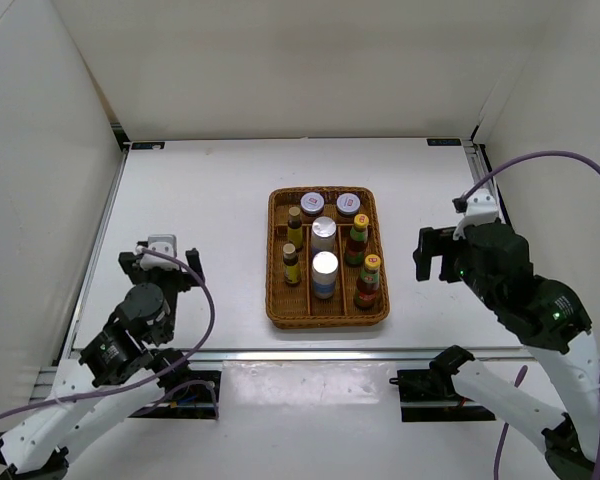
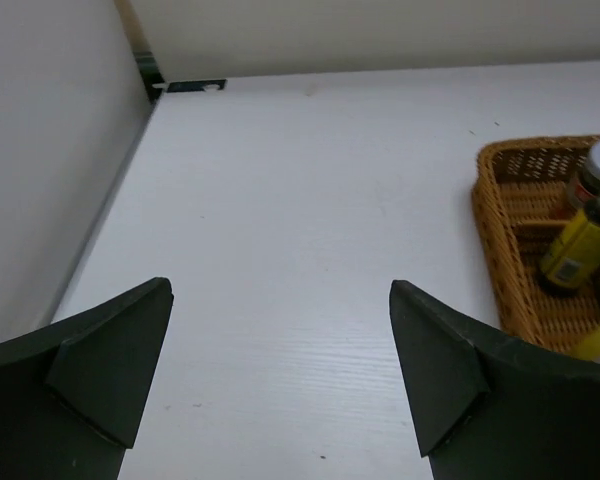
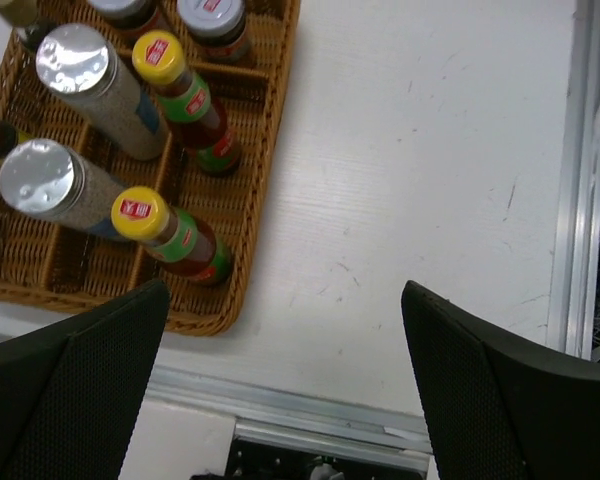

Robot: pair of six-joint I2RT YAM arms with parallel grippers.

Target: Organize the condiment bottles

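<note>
All the condiment bottles stand in the brown wicker tray [image 1: 277,300]. Two pale-lidded jars [image 1: 312,203] fill the far row. Two tiny dark yellow-labelled bottles [image 1: 292,265] stand in the left lane, two silver-topped shakers [image 1: 324,268] in the middle lane, two red yellow-capped sauce bottles [image 1: 368,281] in the right lane. The right wrist view shows the shakers [image 3: 55,185] and sauce bottles [image 3: 170,235]. My left gripper [image 1: 163,262] is open and empty, left of the tray. My right gripper [image 1: 435,252] is open and empty, right of the tray.
White walls enclose the table on three sides. A metal rail [image 1: 310,355] runs along the near edge and another [image 3: 580,180] along the right side. The tray's left edge [image 2: 495,240] shows at the right of the left wrist view.
</note>
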